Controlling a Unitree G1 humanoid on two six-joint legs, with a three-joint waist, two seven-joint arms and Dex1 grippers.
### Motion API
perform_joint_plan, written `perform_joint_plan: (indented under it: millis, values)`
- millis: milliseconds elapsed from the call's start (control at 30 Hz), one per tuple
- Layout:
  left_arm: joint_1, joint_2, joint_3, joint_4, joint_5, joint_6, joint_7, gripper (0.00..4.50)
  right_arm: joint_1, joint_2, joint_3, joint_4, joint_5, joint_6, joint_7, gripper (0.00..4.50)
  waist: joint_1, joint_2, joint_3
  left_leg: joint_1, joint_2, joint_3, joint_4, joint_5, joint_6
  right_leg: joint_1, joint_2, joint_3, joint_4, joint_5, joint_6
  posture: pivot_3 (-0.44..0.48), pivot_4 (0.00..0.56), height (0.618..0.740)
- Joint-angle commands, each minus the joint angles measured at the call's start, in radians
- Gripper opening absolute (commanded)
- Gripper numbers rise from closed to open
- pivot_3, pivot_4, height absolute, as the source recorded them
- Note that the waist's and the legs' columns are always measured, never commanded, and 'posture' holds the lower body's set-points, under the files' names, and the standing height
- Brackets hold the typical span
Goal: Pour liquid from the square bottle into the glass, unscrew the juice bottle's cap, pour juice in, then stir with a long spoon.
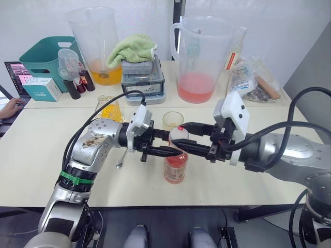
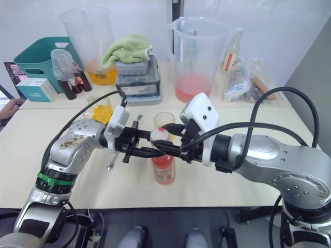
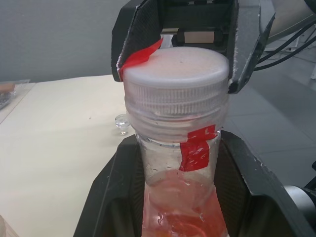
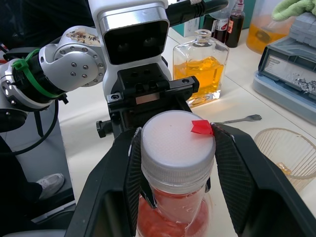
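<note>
Two huge clear pitchers stand at the back of the table: the orange-liquid pitcher and the pink-liquid pitcher. No writing on any label can be read.

One juice bottle stands upright near the table's front edge, between the two arms, with pink juice in it. The left gripper is clamped on its neck, just under the cap. The right gripper is closed around the one white cap, which sits on the bottle and bears a red mark; red tape also sticks to the neck.

One square bottle with orange liquid stands behind the left arm, its neck unstoppered. One glass stands just behind the juice bottle. One long spoon lies flat beside the left arm.
</note>
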Motion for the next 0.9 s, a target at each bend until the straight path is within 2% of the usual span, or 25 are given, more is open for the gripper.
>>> perform_joint_plan:
  millis: [33, 100, 167, 267, 367, 433, 533, 733, 800, 900]
  values:
    - [-0.001, 0.013, -0.011, 0.001, 0.018, -0.006, -0.014, 1.56, -0.027, -0.028, 0.023, 0.042, -0.109, -0.084, 0.170, 1.66, 0.000, 0.000, 0.000, 0.000, 0.000, 0.000, 0.000, 0.000, 0.000, 0.000, 0.000, 0.000, 0.000, 0.000, 0.000, 0.000, 0.150, 0.740]
    - [-0.002, 0.017, -0.015, 0.004, 0.022, -0.012, -0.023, 1.56, -0.042, -0.052, 0.074, 0.113, -0.209, -0.161, 0.363, 1.66, -0.001, 0.000, 0.000, 0.000, 0.000, 0.000, 0.000, 0.000, 0.000, 0.000, 0.000, 0.000, 0.000, 0.000, 0.000, 0.000, 0.150, 0.740]
    - [0.000, 0.024, -0.022, 0.001, 0.023, -0.015, -0.039, 1.56, -0.085, -0.076, 0.156, 0.258, -0.304, -0.277, 0.694, 1.66, -0.002, 0.000, 0.000, 0.001, 0.000, 0.000, 0.000, 0.000, 0.000, 0.000, 0.000, 0.000, 0.000, 0.000, 0.000, 0.000, 0.150, 0.740]
    - [-0.001, 0.037, -0.028, 0.001, 0.025, -0.022, -0.062, 1.56, -0.218, -0.059, 0.317, 0.503, -0.487, -0.441, 1.070, 1.66, -0.013, 0.000, 0.000, 0.002, 0.000, 0.001, 0.000, 0.000, 0.000, 0.001, 0.000, 0.000, -0.001, 0.000, 0.000, 0.000, 0.150, 0.740]
    - [-0.003, 0.043, -0.031, 0.005, 0.026, -0.028, -0.071, 1.56, -0.296, -0.022, 0.385, 0.642, -0.589, -0.528, 1.244, 1.66, -0.022, 0.000, 0.000, 0.004, 0.000, 0.001, -0.003, 0.000, 0.000, 0.002, 0.000, 0.000, -0.002, 0.000, 0.000, 0.000, 0.150, 0.740]
    - [-0.004, 0.052, -0.036, -0.009, 0.021, -0.019, -0.077, 1.56, -0.452, 0.062, 0.500, 0.860, -0.651, -0.630, 1.396, 1.66, -0.031, 0.000, 0.000, 0.004, 0.000, 0.000, -0.003, 0.000, 0.000, 0.003, 0.000, 0.000, -0.003, 0.000, 0.000, 0.000, 0.150, 0.740]
    - [-0.008, 0.057, -0.041, -0.019, 0.017, -0.012, -0.077, 1.56, -0.571, 0.131, 0.576, 1.033, -0.669, -0.700, 1.452, 1.66, -0.038, 0.000, 0.000, 0.006, 0.000, 0.001, -0.004, 0.000, 0.000, 0.003, 0.000, 0.000, -0.003, 0.000, 0.000, 0.000, 0.150, 0.740]
    - [0.002, 0.060, -0.033, -0.042, 0.014, -0.001, -0.070, 1.56, -0.601, 0.105, 0.613, 1.024, -0.599, -0.696, 1.452, 1.66, -0.033, 0.000, 0.000, 0.005, 0.000, 0.000, -0.003, 0.001, -0.001, 0.003, 0.000, -0.001, -0.002, 0.000, 0.000, 0.000, 0.150, 0.740]
    - [0.009, 0.062, -0.032, -0.050, 0.011, 0.001, -0.067, 1.56, -0.602, 0.100, 0.599, 1.014, -0.584, -0.677, 1.452, 2.69, -0.032, 0.000, 0.000, 0.006, 0.001, 0.000, -0.003, 0.001, -0.002, 0.003, 0.000, -0.001, 0.000, 0.000, 0.000, 0.000, 0.150, 0.740]
    - [0.012, 0.061, -0.032, -0.053, 0.010, 0.002, -0.064, 1.56, -0.607, 0.099, 0.576, 1.010, -0.568, -0.652, 1.452, 3.74, -0.032, 0.000, 0.000, 0.005, 0.000, 0.000, -0.003, 0.001, -0.002, 0.002, 0.000, 0.000, 0.001, 0.000, 0.000, 0.000, 0.150, 0.740]
